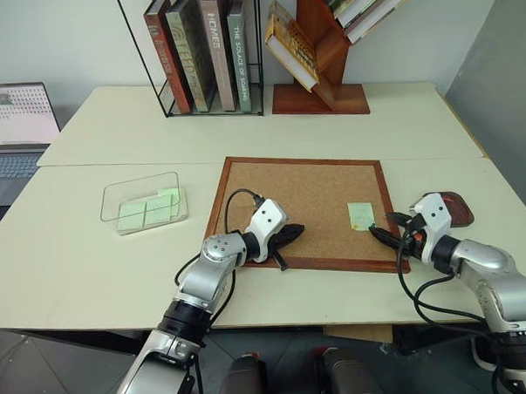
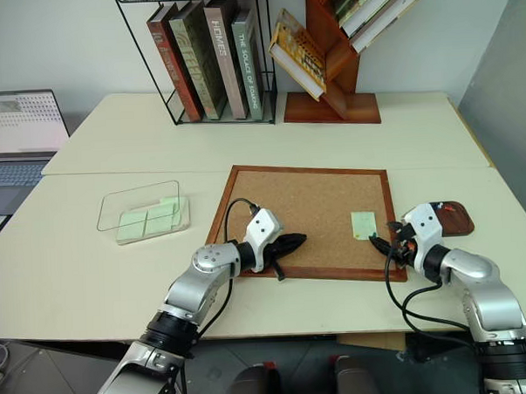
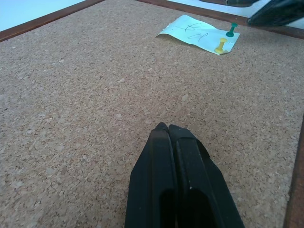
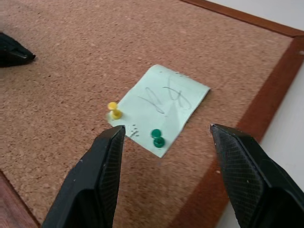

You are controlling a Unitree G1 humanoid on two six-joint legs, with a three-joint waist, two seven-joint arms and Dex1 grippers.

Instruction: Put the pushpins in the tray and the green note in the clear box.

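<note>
The task is partly done, by the look of things. The clear box (image 1: pixel 144 202) near the table's left edge already holds pale green slips, but one green note (image 4: pixel 159 110) is on the cork board (image 1: pixel 303 208), close to its right edge and near the front right corner, pinned by two pushpins: a yellow pin (image 4: pixel 114 110) and a green pin (image 4: pixel 157 137), both along the note's near edge. The tray (image 1: pixel 451 208) sits on the table just off the board's right edge; what it holds cannot be made out. The right gripper (image 4: pixel 166 137) hangs just in front of the note with its black fingers spread wide and empty, only the green pin between them. The left gripper (image 3: pixel 168 130) rests with fingers pressed together, holding nothing, over the board's front left part. Left to do, I judge: pull both pins, drop them in the tray, then carry this note to the box.
</note>
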